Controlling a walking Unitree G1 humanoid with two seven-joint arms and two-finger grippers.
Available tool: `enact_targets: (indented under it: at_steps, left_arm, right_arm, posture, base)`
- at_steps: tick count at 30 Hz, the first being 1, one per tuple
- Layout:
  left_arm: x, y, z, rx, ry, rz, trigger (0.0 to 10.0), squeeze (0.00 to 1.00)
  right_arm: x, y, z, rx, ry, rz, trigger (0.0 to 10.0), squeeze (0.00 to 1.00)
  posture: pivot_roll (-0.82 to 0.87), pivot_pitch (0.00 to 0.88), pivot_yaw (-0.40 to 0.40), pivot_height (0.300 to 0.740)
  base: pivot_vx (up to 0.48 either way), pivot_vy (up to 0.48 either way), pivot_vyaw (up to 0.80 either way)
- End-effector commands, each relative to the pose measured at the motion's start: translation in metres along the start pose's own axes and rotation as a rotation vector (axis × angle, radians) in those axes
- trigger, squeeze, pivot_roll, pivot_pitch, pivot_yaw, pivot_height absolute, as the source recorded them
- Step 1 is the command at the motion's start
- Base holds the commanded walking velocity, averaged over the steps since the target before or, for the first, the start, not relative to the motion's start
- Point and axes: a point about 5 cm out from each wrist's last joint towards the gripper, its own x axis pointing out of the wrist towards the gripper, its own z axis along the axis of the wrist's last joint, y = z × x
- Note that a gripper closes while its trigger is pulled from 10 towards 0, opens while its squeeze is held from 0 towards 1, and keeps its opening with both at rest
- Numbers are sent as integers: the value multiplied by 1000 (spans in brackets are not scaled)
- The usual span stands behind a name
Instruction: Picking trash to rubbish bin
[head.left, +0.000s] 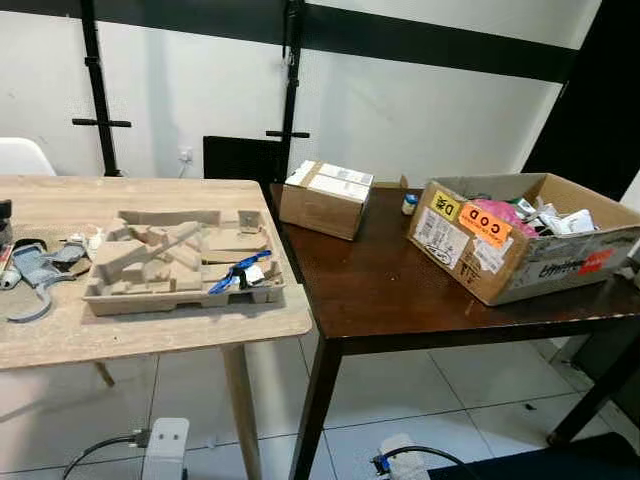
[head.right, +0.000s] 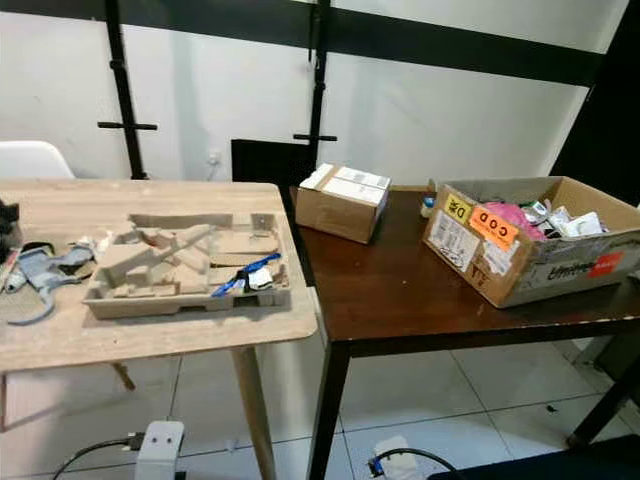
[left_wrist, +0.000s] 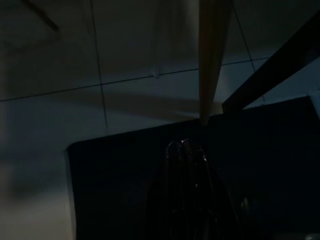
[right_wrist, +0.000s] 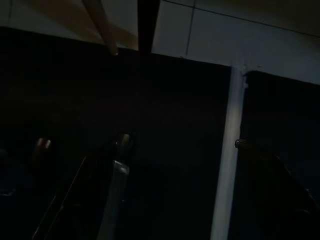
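Light wooden desk (head.left: 150, 335) on the left carries a moulded grey pulp packaging tray (head.left: 180, 262) holding a small blue-and-white scrap (head.left: 240, 273). Touching its right edge, a dark brown desk (head.left: 400, 290) bears a small closed cardboard box (head.left: 325, 198) and a large open cardboard box (head.left: 520, 240) filled with mixed trash.

Left claw (left_wrist: 186, 150) hangs low over tiled floor, fingers together. Right claw (right_wrist: 82, 145): dark view, finger state cannot be told.
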Motion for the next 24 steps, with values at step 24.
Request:
enact_targets:
  at_steps: [24]
  left_arm:
    - [5,-3,8,-88,17,10,10000,0]
  right_arm:
    - [1,4,0,47,-1,-38,10000,0]
  posture:
    - [50,0,-50,740]
  base:
    - [32,0,0]
